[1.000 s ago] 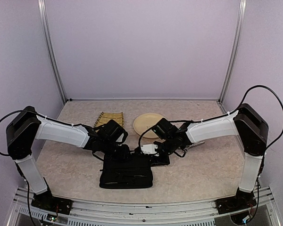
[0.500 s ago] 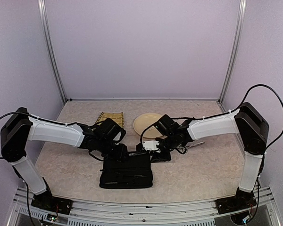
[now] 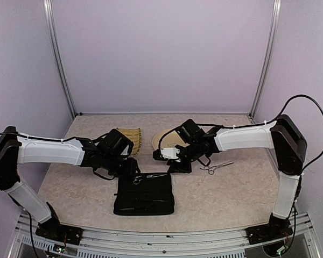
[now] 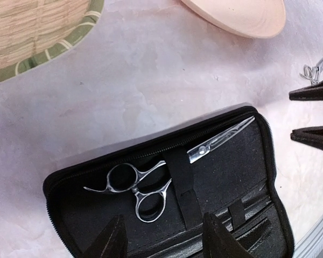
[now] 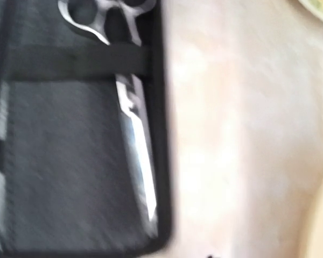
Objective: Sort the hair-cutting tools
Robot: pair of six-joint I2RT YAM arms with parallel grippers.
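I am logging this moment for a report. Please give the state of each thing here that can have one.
zip case: open, lying flat.
scissors in the case: blades shut, tucked under a strap.
loose scissors: lying on the table; blades too small to tell.
left fingers: open, empty.
right fingers: open, empty.

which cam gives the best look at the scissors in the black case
Left wrist: the scissors lie whole and sharp, tucked under a strap in the open case. Right wrist shows the rings and blade too, but blurred. Top external shows the rings and blade only small.
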